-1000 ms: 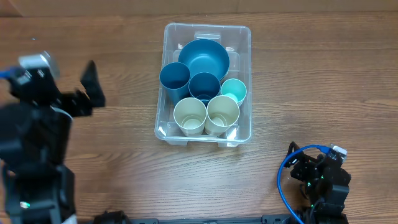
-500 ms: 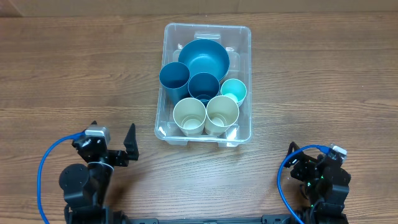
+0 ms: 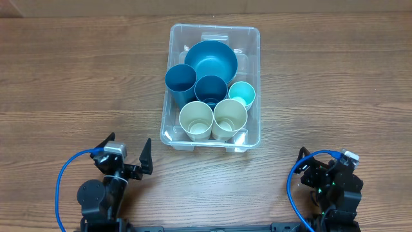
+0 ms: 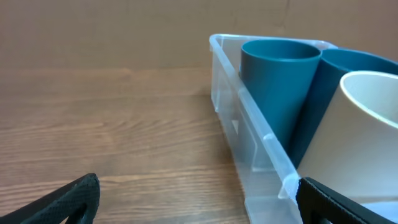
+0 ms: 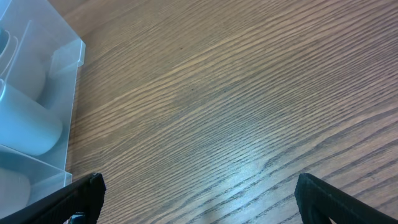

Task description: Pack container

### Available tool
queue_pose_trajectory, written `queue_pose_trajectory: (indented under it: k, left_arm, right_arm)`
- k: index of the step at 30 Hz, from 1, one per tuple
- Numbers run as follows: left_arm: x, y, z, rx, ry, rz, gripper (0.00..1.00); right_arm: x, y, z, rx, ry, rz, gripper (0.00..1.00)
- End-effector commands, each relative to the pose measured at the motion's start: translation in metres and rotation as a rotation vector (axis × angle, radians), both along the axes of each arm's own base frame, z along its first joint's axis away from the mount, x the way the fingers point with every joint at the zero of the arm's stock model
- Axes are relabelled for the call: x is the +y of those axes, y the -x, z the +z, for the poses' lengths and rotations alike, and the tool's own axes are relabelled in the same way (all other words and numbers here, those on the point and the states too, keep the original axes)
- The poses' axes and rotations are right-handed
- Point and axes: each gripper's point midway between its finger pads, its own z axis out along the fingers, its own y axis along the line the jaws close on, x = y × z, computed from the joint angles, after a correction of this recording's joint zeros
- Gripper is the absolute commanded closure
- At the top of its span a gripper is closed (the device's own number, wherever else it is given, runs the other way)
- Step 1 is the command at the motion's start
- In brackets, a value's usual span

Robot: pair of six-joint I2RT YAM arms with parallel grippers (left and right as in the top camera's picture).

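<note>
Wood-grain tabletop; packed container mid-table, toward the far side; both arms sit low at the near edge.

Overhead: the container holds a blue bowl at its far end. Two dark blue cups stand just nearer, a teal cup is by the right wall, and two cream cups are at the near end. All are upright and crowded together. Left claw is near the container's near-left corner, spread and empty. Right claw is well apart to the near right. Its fingers are unclear from above, but the right wrist view shows the tips spread wide with nothing between them, over bare wood, with one container corner at the left edge. The left wrist view, from low down, shows the container's side wall with two dark blue cups and a cream cup's rim above it. The teal cup is out of frame there.
</note>
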Motion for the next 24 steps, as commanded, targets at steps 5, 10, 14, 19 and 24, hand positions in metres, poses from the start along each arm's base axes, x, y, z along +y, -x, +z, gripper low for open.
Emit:
queue_pose_trajectory:
  k: [5, 10, 14, 19, 24]
  left_arm:
    - [-0.0038, 0.0009, -0.0138, 0.012, -0.010, -0.022, 0.00]
    - [-0.0038, 0.0009, -0.0137, 0.012, -0.010, -0.022, 0.00]
    - [-0.0038, 0.0009, -0.0138, 0.012, -0.010, -0.022, 0.00]
    - [-0.0038, 0.0009, -0.0138, 0.012, -0.010, -0.022, 0.00]
    - [-0.0038, 0.0009, -0.0138, 0.012, -0.010, -0.022, 0.00]
  right_arm:
    - [0.0010, 0.0003, -0.0062, 0.007, -0.001, 0.007, 0.00]
    - [0.0010, 0.0003, -0.0063, 0.007, -0.001, 0.007, 0.00]
    - [0.0010, 0.0003, -0.0063, 0.007, -0.001, 0.007, 0.00]
    - [0.0010, 0.0003, -0.0063, 0.007, -0.001, 0.007, 0.00]
    - [0.0010, 0.0003, -0.0063, 0.007, -0.001, 0.007, 0.00]
